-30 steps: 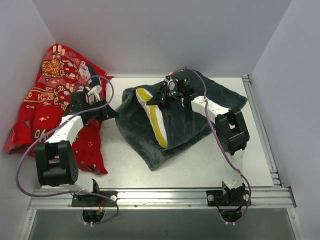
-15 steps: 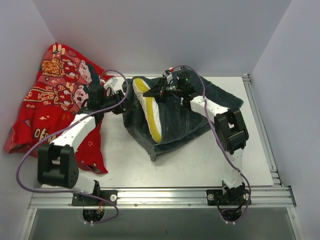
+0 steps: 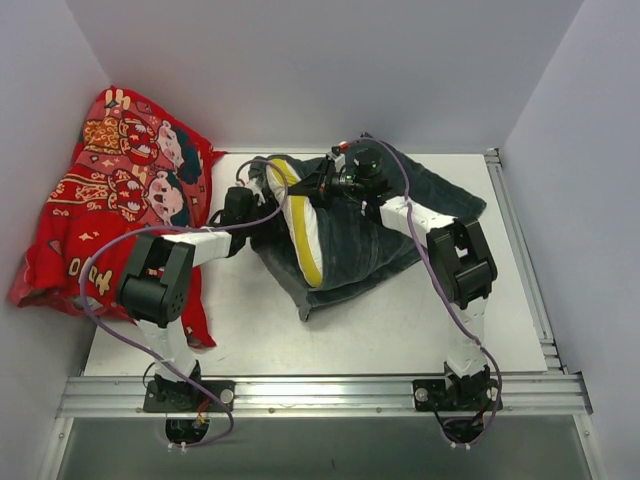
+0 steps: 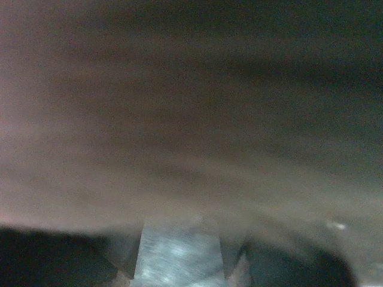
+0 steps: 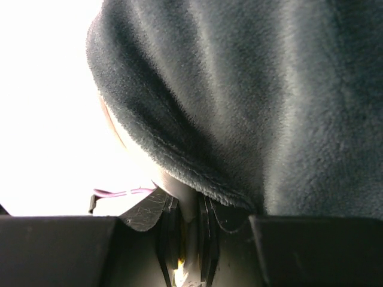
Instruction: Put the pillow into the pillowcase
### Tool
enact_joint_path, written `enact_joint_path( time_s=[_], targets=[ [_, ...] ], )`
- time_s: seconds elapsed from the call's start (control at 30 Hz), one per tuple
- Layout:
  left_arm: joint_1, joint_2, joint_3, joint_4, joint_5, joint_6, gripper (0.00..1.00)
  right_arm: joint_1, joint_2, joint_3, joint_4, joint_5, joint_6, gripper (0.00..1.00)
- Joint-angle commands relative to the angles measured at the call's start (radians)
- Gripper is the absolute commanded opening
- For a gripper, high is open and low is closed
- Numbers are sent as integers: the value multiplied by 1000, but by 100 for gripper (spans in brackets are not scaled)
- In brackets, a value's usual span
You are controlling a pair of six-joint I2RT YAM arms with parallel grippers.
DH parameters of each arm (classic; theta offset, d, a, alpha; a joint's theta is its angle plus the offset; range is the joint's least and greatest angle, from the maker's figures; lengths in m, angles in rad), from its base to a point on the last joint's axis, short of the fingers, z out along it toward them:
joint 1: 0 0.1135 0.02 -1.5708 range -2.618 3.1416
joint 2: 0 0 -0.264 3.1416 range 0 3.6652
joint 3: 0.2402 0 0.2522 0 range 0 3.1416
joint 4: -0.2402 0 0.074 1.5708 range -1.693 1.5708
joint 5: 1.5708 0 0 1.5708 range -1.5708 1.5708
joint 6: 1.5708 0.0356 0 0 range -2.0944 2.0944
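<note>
The dark grey-blue pillowcase (image 3: 370, 235) lies bunched mid-table. The white pillow (image 3: 305, 225), with its yellow band, sticks out of the pillowcase's left side. My right gripper (image 3: 322, 186) is at the back of that side. In the right wrist view the right gripper (image 5: 190, 234) is shut on a pale fold of the pillow showing a bit of yellow. The pillowcase (image 5: 269, 101) hem drapes over one finger. My left gripper (image 3: 255, 198) presses against the bundle's left edge, fingertips hidden. Its wrist view is a close grey blur, so its jaws cannot be read.
A red printed cloth (image 3: 110, 200) is heaped against the left wall, partly under the left arm. White table (image 3: 400, 320) shows in front of and to the right of the bundle. Walls close in on three sides. A metal rail (image 3: 320, 395) runs along the near edge.
The left arm has swung right to the bundle's left edge. The right gripper has drawn the pillow and pillowcase slightly back and left, bunching them tighter.
</note>
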Motion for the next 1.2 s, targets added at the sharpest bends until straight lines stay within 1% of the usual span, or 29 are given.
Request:
enact_joint_path(
  time_s=[0.0, 0.13, 0.2, 0.23, 0.33, 0.47, 0.57, 0.6, 0.63, 0.67, 0.7, 0.77, 0.8, 0.87, 0.9, 0.93, 1.0, 1.03, 1.13, 1.17],
  targets=[
    [2, 40, 22, -21, -203, 37, 58, 11, -42, 13, 185, -48, 129, 0],
    [-1, 103, 103, -187, -337, 111, 59, 11, -53, -7, 247, -36, 178, 0],
    [-6, 135, 136, -227, -366, 145, 58, 11, -60, -22, 254, -31, 194, 0],
    [-8, 147, 151, -285, -395, 153, 58, 11, -63, -30, 271, -31, 214, 0],
    [-9, 185, 211, -346, -425, 183, 57, 13, -77, -53, 294, -25, 235, 0],
    [-26, 244, 303, -434, -483, 235, 53, 16, -97, -79, 319, -16, 278, 0],
    [-28, 282, 331, -488, -492, 280, 39, 21, -115, -105, 337, -7, 303, 0],
    [-28, 281, 328, -491, -491, 283, 23, 18, -118, -108, 345, -5, 303, 0],
    [-22, 276, 323, -492, -482, 285, 17, 15, -120, -119, 344, -8, 298, 0],
    [-14, 268, 315, -495, -465, 283, 10, 8, -122, -122, 342, -10, 289, 0],
    [-8, 246, 299, -495, -412, 285, 0, 2, -120, -125, 333, -13, 263, 0],
    [14, 204, 276, -497, -335, 292, 0, -18, -119, -134, 288, -19, 232, 0],
    [21, 142, 248, -456, -246, 294, 0, -24, -112, -137, 258, -19, 193, 0],
    [51, 66, 153, -410, -177, 291, 0, -39, -97, -144, 224, -20, 156, 0],
    [60, -10, 122, -352, -143, 298, 0, -42, -86, -145, 204, -20, 143, 0],
    [69, -44, 69, -336, -83, 298, 0, -45, -79, -147, 190, -22, 108, 0],
    [107, -124, 29, -298, -5, 289, 0, -44, -56, -154, 146, -19, 70, 0],
    [118, -144, 3, -298, 53, 286, 0, -45, -48, -156, 126, -16, 27, 0],
    [176, -206, -42, -269, 144, 260, 0, -38, -23, -165, 74, -10, -19, 0],
    [190, -218, -71, -270, 197, 248, 0, -36, -11, -167, 52, -10, -71, 0]
  ],
)
